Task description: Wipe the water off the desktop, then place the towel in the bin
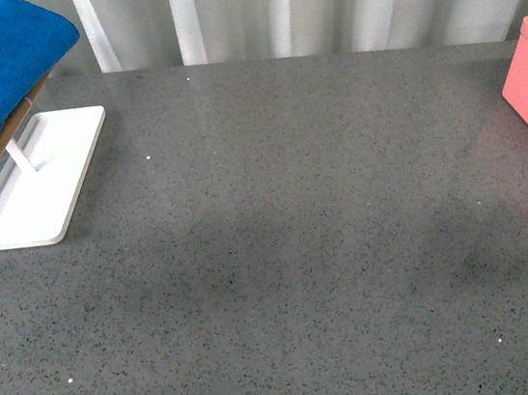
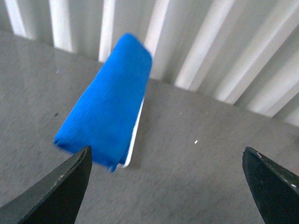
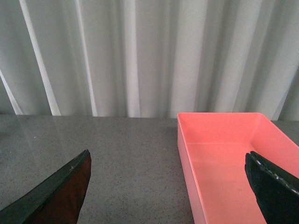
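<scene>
Since our left gripper [image 2: 167, 149] and right gripper [image 3: 167, 153] gape empty, we should pinch the towel [image 2: 105, 109] squarely above its tray [image 1: 57, 176].

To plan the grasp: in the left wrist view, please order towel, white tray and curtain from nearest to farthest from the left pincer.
1. towel, ahead, propped up.
2. white tray, under it; nearly tied.
3. curtain, at the back.
</scene>
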